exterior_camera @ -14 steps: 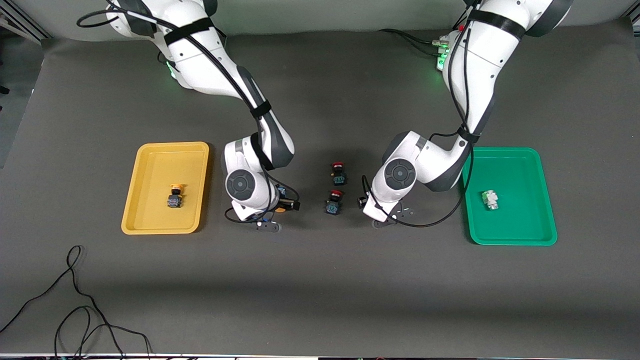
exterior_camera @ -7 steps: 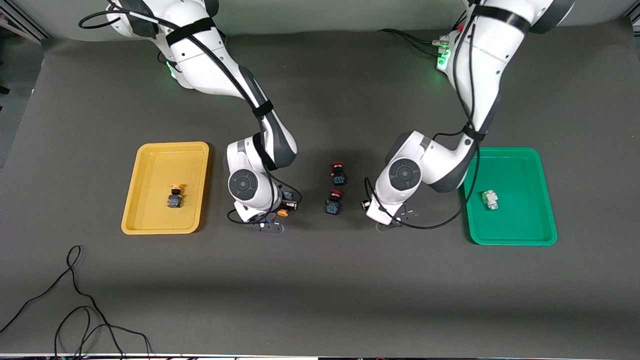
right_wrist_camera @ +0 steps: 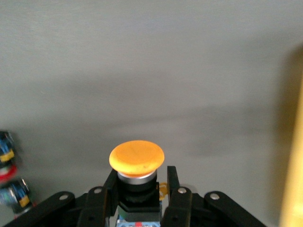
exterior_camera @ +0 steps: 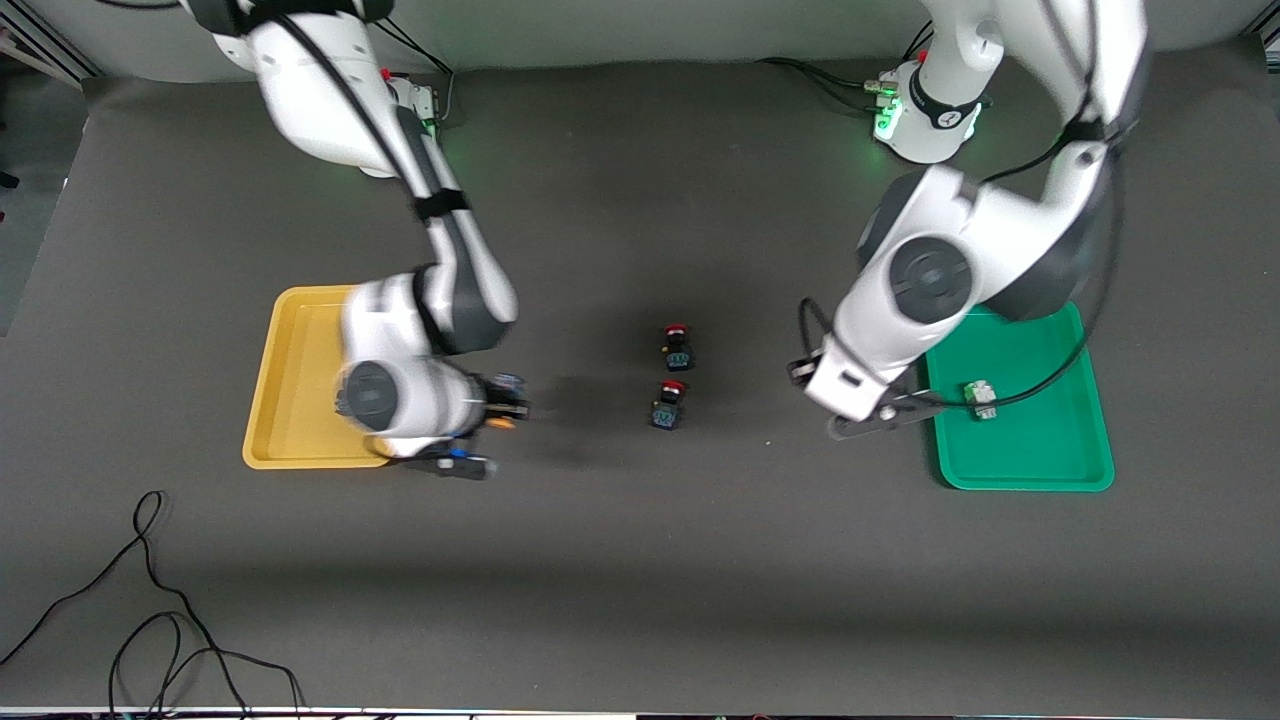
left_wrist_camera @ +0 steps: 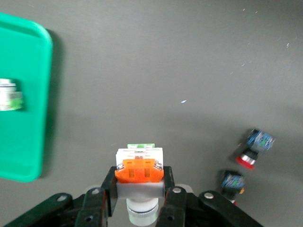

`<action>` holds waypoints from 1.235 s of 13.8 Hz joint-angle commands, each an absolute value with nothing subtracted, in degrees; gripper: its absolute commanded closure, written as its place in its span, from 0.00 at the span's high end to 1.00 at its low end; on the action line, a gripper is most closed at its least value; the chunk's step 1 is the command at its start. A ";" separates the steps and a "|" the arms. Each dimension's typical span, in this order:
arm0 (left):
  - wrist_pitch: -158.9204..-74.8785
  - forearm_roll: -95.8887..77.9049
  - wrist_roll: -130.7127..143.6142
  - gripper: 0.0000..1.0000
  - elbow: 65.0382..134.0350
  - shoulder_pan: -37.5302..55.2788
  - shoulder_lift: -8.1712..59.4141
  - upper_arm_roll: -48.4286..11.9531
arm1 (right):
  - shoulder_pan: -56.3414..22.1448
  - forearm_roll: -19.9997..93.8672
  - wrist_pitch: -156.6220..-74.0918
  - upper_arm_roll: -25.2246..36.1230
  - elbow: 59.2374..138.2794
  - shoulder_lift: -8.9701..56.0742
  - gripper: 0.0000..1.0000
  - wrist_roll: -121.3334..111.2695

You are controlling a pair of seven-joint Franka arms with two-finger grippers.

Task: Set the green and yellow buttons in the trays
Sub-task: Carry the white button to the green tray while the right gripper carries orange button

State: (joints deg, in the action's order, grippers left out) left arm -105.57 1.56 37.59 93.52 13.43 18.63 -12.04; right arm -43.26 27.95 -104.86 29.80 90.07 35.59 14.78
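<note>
Two trays lie at the table's ends: the yellow tray [exterior_camera: 300, 380] and the green tray [exterior_camera: 1040, 450], which holds one white button [exterior_camera: 981, 398]. The right gripper [right_wrist_camera: 139, 201] is clamped on one yellow-capped button [right_wrist_camera: 137, 158] beside the yellow tray; the left gripper [left_wrist_camera: 139, 201] is clamped on one white-bodied button [left_wrist_camera: 139, 168] over the table beside the green tray. Two red-capped switches [exterior_camera: 672, 375] sit mid-table.

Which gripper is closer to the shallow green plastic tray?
The left. The left gripper, holding a white-bodied button, is just beside the shallow green plastic tray, at its edge toward the table's middle. The right gripper is by the yellow tray, holding an orange-capped button.
</note>
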 commanded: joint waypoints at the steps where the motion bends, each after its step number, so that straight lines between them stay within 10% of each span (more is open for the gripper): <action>1: -100.48 -0.53 25.45 0.17 96.76 6.27 14.51 -11.95 | -43.42 28.30 -97.85 36.27 91.84 31.73 0.00 5.22; 7: -102.11 5.87 -1.63 0.17 103.00 -12.19 11.77 -11.78 | -39.40 28.21 -94.83 48.43 96.67 33.13 0.00 -20.36; 17: -141.66 8.26 -12.74 0.18 125.51 -23.11 20.11 -11.34 | -34.54 29.09 -110.99 47.55 102.39 42.18 0.00 -30.41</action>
